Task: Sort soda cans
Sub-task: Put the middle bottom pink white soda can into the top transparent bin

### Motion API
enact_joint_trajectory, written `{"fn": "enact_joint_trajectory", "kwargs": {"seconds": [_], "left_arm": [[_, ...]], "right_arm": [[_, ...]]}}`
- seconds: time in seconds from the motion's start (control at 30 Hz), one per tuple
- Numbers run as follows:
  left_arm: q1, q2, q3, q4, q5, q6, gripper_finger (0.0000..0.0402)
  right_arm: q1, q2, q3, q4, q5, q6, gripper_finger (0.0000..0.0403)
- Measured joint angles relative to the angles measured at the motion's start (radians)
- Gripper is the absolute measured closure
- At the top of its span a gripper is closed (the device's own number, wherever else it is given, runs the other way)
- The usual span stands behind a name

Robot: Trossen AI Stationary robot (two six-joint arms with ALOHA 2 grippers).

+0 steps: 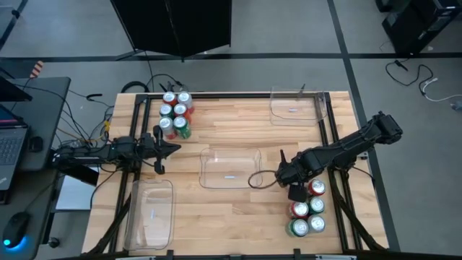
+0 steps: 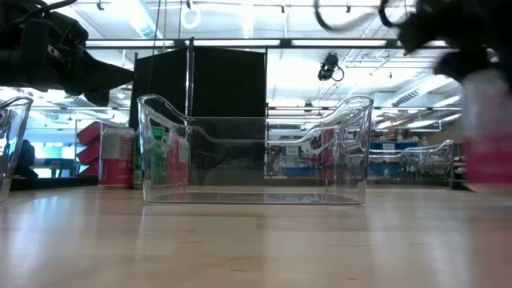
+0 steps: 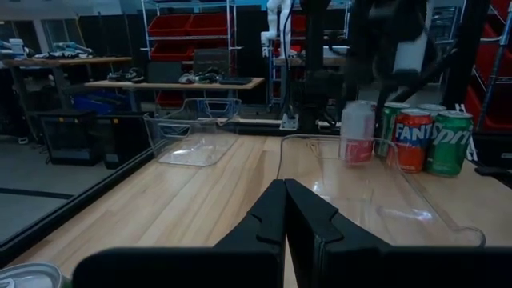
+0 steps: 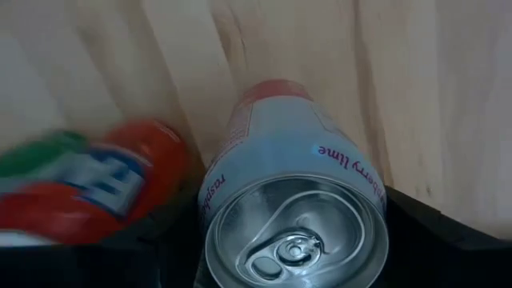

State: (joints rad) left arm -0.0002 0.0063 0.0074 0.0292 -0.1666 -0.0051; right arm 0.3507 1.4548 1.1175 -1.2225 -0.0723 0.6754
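A grey workshop floor is surrounding the wooden table (image 1: 238, 209), and shelving with red crates is showing in the room beyond it. Taking the middle clear bin (image 1: 229, 167) as the landmark, a second clear bin (image 1: 150, 213) is lying toward the table's near left corner from it, and a third clear bin (image 1: 294, 107) is sitting toward the far right corner.

The right arm is reaching in from the table's right side, elbow raised and forearm sloping down toward the landmark bin, wrist bent downward. The right gripper (image 1: 297, 191) is hanging just right of the bin, over the upper end of the right cluster of cans (image 1: 307, 213). Its fingers are spread wide on either side of a silver-white can (image 4: 296, 208) — in the right wrist view the can's silver top is filling the gap between them, and they are pressing on it. A red can (image 4: 96, 192) is standing right beside that can.

The left arm is lying stretched out low, left of the bin, pointing toward it; the left gripper (image 1: 171, 149) is pinched fully together and holding nothing.

The left cluster of cans (image 1: 175, 115) — red, green and silver-white — is standing beyond the bin, toward the table's far left.
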Motion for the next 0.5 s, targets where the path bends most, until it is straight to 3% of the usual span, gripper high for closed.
{"fn": "enact_joint_trajectory", "kwargs": {"seconds": [0.23,0.5], "left_arm": [[0.0,0.0,0.0,0.001,-0.014,-0.004,0.0391],[0.0,0.0,0.0,0.002,-0.016,-0.024,0.0391]], "right_arm": [[-0.171,0.0,0.223,-0.143,0.163,-0.119,0.0117],[-0.513,-0.001,0.481,-0.313,0.275,-0.19,0.0117]]}}
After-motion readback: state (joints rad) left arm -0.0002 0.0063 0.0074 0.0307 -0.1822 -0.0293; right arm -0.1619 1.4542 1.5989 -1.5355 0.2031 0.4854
